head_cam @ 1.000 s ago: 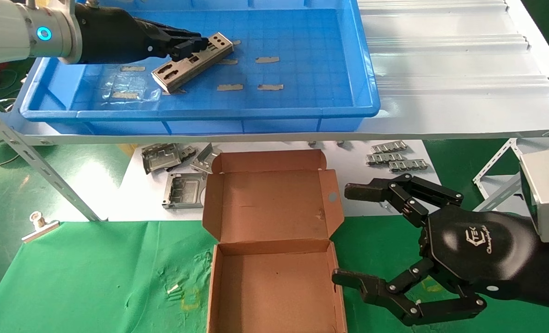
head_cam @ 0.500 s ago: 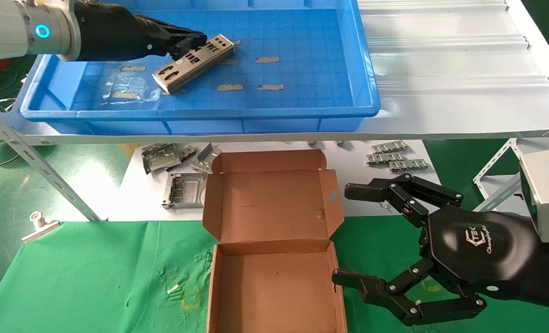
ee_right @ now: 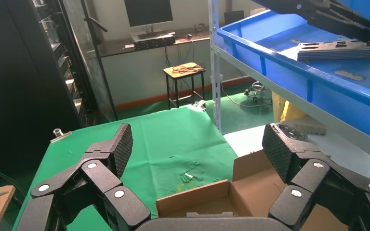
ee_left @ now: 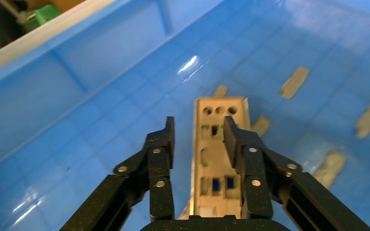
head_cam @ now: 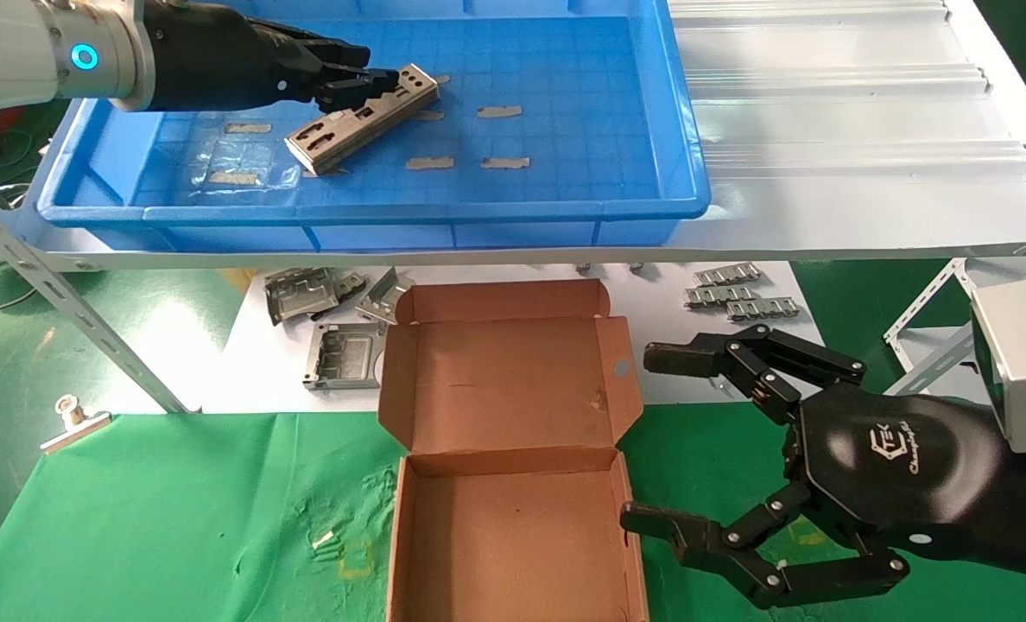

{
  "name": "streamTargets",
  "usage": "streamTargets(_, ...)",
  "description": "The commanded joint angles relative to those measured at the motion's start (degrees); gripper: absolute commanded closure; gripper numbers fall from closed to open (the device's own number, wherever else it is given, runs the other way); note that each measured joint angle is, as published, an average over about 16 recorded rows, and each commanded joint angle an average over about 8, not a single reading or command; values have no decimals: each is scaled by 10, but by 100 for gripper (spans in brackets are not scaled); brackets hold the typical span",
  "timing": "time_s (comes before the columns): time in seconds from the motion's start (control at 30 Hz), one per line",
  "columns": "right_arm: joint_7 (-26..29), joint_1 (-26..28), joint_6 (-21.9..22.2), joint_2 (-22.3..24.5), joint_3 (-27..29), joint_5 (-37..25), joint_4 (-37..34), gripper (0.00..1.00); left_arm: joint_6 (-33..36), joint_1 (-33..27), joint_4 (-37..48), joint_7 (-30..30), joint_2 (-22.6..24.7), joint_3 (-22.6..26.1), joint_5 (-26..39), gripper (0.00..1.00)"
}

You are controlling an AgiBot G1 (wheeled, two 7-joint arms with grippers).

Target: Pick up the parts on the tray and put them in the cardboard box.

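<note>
Since the earlier frame the left claw (head_cam: 366, 85) has stayed over the part (head_cam: 359, 118) near the tray (head_cam: 677, 130) floor's middle, fingers spread astride it, not yet clenched; closing off-centre risks tipping it; right claw (head_cam: 694, 449) idles released beside the cardboard box (head_cam: 513, 510).

Behind your workstation: a green cloth (head_cam: 159, 510) covers the tabletop; a white shelf (head_cam: 841, 130) spans above it. Beyond stand a stool (ee_right: 187, 72), a monitor (ee_right: 148, 11) and a dark rack (ee_right: 24, 82).
</note>
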Motion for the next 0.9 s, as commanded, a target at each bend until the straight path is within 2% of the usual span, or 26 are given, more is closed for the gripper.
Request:
streamTargets(0.03, 0, 0, 0, 0, 0, 0, 0, 0, 5, -1, -1, 1, 0, -2, -2, 0)
streamTargets(0.13, 0, 0, 0, 0, 0, 0, 0, 0, 12, 0, 1, 1, -1, -3, -5, 2)
streamTargets(0.17, 0, 0, 0, 0, 0, 0, 0, 0, 13, 0, 2, 1, -1, -3, -5, 8)
streamTargets(0.37, 0, 0, 0, 0, 0, 0, 0, 0, 13, 1, 5, 1, 0, -3, -4, 83)
streamTargets(0.4, 0, 0, 0, 0, 0, 0, 0, 0, 13, 2, 5, 1, 0, -3, -4, 94)
streamTargets(0.43, 0, 0, 0, 0, 0, 0, 0, 0, 13, 2, 6, 0, 1, -2, -4, 99)
streamTargets(0.9, 0, 0, 0, 0, 0, 0, 0, 0, 24, 4, 8, -3, 1, -1, -1, 100)
